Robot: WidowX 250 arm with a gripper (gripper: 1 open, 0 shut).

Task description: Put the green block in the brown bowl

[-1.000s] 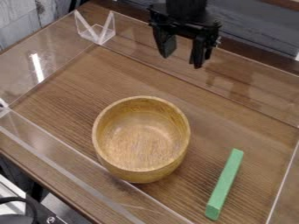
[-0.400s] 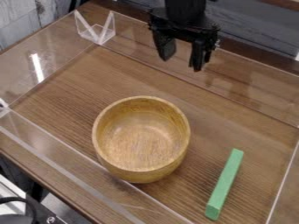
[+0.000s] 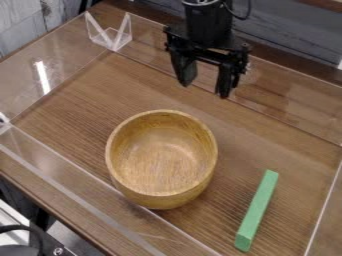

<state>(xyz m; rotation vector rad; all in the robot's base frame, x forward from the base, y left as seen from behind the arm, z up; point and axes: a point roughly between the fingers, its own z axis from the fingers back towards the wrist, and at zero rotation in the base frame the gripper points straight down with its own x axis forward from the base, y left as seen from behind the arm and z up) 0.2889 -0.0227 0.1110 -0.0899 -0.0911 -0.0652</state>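
Upper left of the frame: a small clear plastic stand (image 3: 108,31) at the far edge of the wood-grain counter (image 3: 267,120), inside low clear walls. Left of centre, lower middle: the brown bowl (image 3: 162,158), upright, empty, thick-walled. Top centre, above and a little right of the bowl: the gripper (image 3: 206,75), pointing down, jaws spread wide, nothing between them, well apart from both bowl and block. Lower right: the green block (image 3: 258,210), lying flat on the counter, just right of the bowl but not touching it, close to the near clear wall.

Long axis running from lower left to upper right in the picture, only a little off vertical; near end toward the bottom edge, far end toward the right wall.

Likely light, stiff and matte, so not very slippery and not fragile. Best taken at the middle of its length, jaws across the narrow width, to avoid tipping when lifted. Probably calls for a wrist turn to square the jaws to the long sides.
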